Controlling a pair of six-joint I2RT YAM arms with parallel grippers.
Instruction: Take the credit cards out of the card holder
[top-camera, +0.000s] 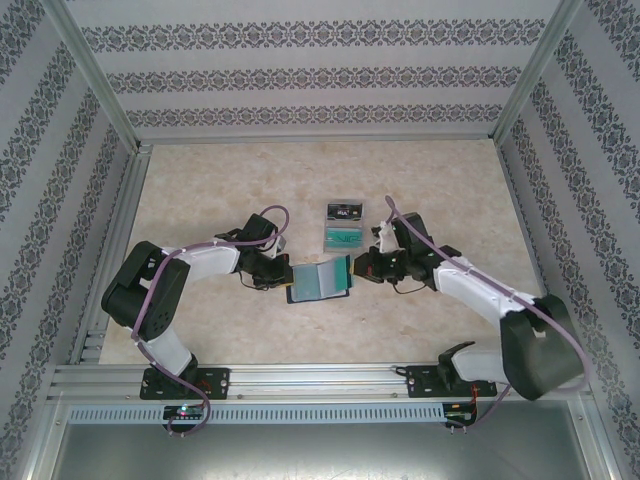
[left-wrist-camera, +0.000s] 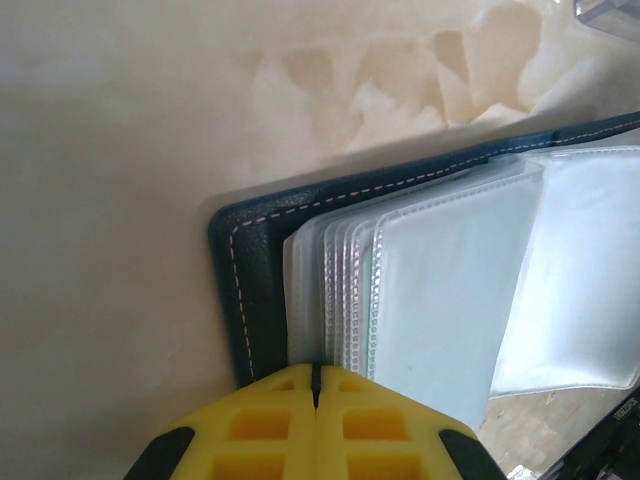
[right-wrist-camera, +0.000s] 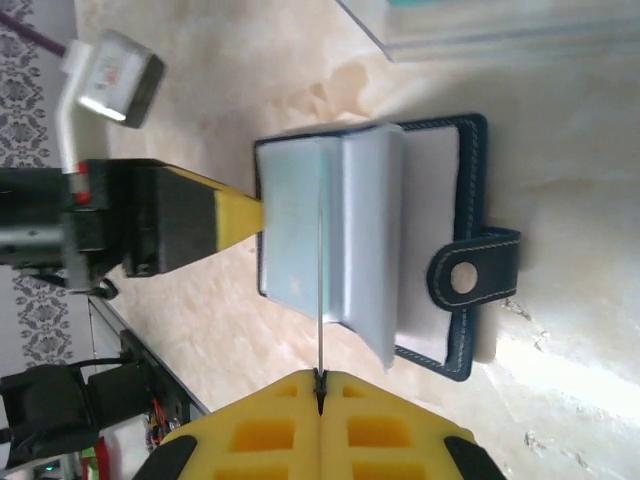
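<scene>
From above, the holder (top-camera: 315, 283) lies open mid-table between the two arms, with a dark card (top-camera: 343, 212) and a teal card (top-camera: 342, 238) in a clear plastic tray just beyond it, one behind the other and apart from it. The left claw (top-camera: 275, 278) meets the holder's left edge, and the right claw (top-camera: 358, 268) sits at its right edge beside a small teal sheet (top-camera: 340, 272). The left wrist view adds the holder's (left-wrist-camera: 245, 290) dark blue cover with pale stitching and a fan of clear sleeves (left-wrist-camera: 440, 300). The left claw (left-wrist-camera: 315, 385) is closed with its tips on the holder's edge, though I cannot tell whether anything is pinched between them. The right wrist view shows the holder's (right-wrist-camera: 478, 180) clasp tab (right-wrist-camera: 475, 280) with its round snap. It also shows the right claw (right-wrist-camera: 320, 385) closed on the sheet (right-wrist-camera: 320, 250), seen edge-on as a fine line rising from the sleeves. Whether this is a card or a sleeve is hard to make out. The left claw's (right-wrist-camera: 238, 212) yellow tip touches the far edge there. A clear-edged thing (right-wrist-camera: 480, 30) is cut off at the top of that view. The table is pale, marbled beige. Patterned striped walls (top-camera: 320, 40) enclose it, and a metal rail (top-camera: 320, 378) carries the arm bases.
</scene>
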